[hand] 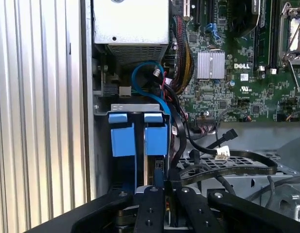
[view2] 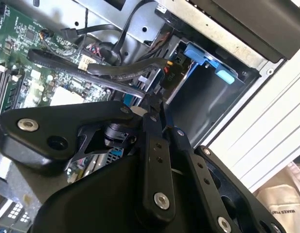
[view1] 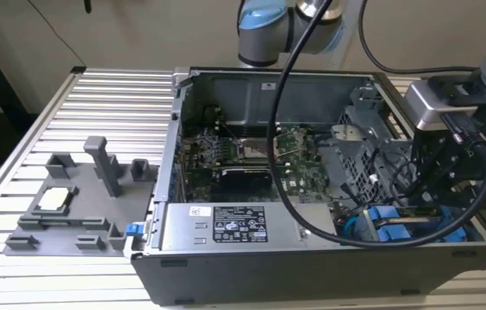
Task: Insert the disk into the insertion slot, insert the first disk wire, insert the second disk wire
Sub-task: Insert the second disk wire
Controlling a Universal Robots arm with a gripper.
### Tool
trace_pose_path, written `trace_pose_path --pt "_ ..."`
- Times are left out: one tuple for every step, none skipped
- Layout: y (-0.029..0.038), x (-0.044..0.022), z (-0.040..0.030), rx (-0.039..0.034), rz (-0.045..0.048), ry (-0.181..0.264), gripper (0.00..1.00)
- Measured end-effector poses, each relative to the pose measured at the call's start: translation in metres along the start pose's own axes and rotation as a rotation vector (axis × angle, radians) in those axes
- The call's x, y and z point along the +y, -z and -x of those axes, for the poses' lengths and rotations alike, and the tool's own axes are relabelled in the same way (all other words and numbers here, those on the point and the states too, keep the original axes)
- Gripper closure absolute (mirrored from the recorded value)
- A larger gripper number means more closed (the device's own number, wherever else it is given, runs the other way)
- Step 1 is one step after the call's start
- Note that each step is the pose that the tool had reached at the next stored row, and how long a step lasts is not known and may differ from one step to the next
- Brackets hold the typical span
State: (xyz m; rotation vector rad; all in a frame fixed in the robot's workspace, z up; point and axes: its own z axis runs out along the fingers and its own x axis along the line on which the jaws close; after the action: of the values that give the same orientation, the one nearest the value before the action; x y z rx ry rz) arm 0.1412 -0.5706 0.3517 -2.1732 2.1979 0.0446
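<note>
Pincer (hand: 157, 187) hangs over the disk (hand: 155, 138) (standing edge-up in the insertion slot (hand: 135, 108)).

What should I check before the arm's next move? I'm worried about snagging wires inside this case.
1. Disk carriers seated: two blue carrier frames stand in the drive cage; ok.
2. Gripper position: the gripper sits close to the carriers; ok.
3. Disk wires plugged in: cannot tell; one black cable end looks to hang free.
4. Arm's own black cable droops across the open computer case; not ok, a possible snag.
5. Access: the case side is off and the cage is exposed; ok.
</note>
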Motion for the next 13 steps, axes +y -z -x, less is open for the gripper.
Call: trace_pose_path --pt "-0.0006 -0.0003 0.0000 0.0000 -0.0001 -0.002 0.84" --pt "-0.0012 -0.0006 -0.0001 0.0000 -0.0002 -0.004 0.84" --pt "-0.0016 -0.0007 -0.0001 0.0000 -0.0004 -0.007 0.84" --pt "-0.0021 -0.0008 -0.0001 0.0001 -0.0004 -0.008 0.84" --pt "-0.0025 -0.0008 -0.0001 0.0000 -0.0005 -0.008 0.84" --pt "-0.0031 -0.0008 -0.0002 -0.0002 -0.0005 -0.009 0.84" --pt "-0.0035 -0.0008 -0.0002 -0.0001 -0.0005 -0.010 0.84" --pt "-0.0040 -0.0008 -0.0002 -0.0001 -0.0006 -0.010 0.84" --pt "-0.0045 -0.0011 -0.0003 -0.0002 -0.0006 -0.010 0.84" --pt "-0.0050 -0.0013 -0.0003 -0.0001 -0.0006 -0.010 0.84" --pt "-0.0054 -0.0014 -0.0003 -0.0001 -0.0006 -0.010 0.84" --pt "-0.0057 -0.0017 -0.0003 0.0000 -0.0006 -0.010 0.84" --pt "-0.0062 -0.0018 -0.0003 -0.0002 -0.0006 -0.011 0.84"
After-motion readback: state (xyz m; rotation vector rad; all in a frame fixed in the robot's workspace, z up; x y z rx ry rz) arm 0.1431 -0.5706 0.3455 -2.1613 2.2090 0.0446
